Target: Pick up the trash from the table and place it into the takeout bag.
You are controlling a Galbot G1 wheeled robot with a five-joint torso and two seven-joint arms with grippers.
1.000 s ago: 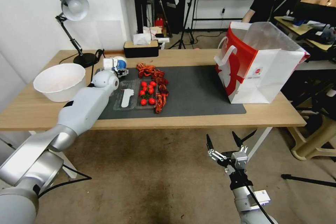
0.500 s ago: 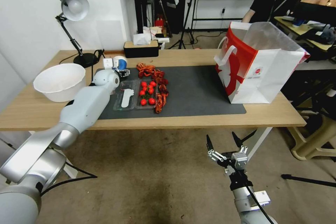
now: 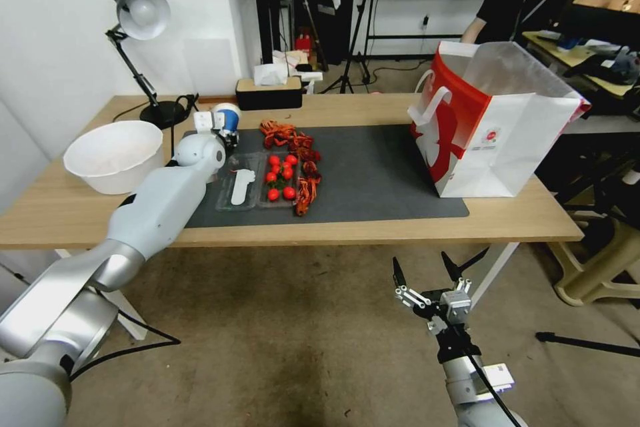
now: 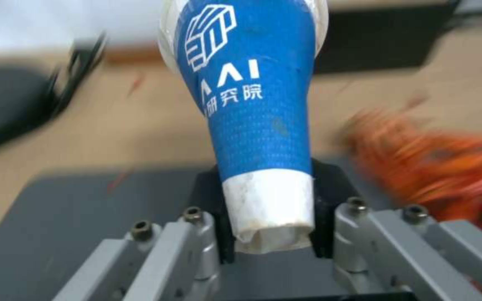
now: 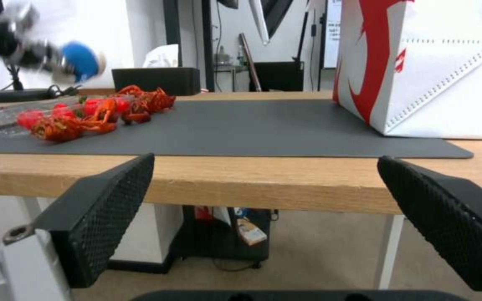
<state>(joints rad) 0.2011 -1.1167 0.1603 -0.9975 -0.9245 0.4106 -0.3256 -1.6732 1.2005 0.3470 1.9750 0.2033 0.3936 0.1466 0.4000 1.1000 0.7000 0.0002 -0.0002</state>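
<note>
Waiting below the table edge: the right gripper [image 3: 428,273] hangs low in front of the table [image 3: 373,230], over the floor, fingers spread wide with nothing between them.
Right wrist view: the two black ribbed pads [image 5: 110,200] stand well apart, framing the wooden front edge of the table [image 5: 263,179] and the dark grey mat [image 5: 241,129].
Tray: a clear tray with red tomatoes [image 3: 280,177] lies on the mat [image 3: 373,173], a white spoon-shaped piece [image 3: 241,185] in its left half, with red-orange crayfish shells [image 3: 305,173] along its right side and far end.
Takeout bag: the white bag with the red side [image 3: 493,127] stands upright and open-mouthed on the right end of the mat, well apart from the tray.
White bowl: the big white bowl [image 3: 115,155] sits on the bare wood at the left of the table.
Left gripper: the left gripper [image 3: 225,128] reaches over the far left corner of the mat, clamped on the narrow base of the blue-and-white paper cup [image 3: 228,117].
Left wrist view: the paper cup [image 4: 252,108] is squeezed at its white bottom end between the black pads [image 4: 324,200], its wide mouth pointing away from the wrist, clear of the mat.
Far edge: a desk lamp [image 3: 140,20] and a black tissue box [image 3: 269,93] stand along the back of the table.
</note>
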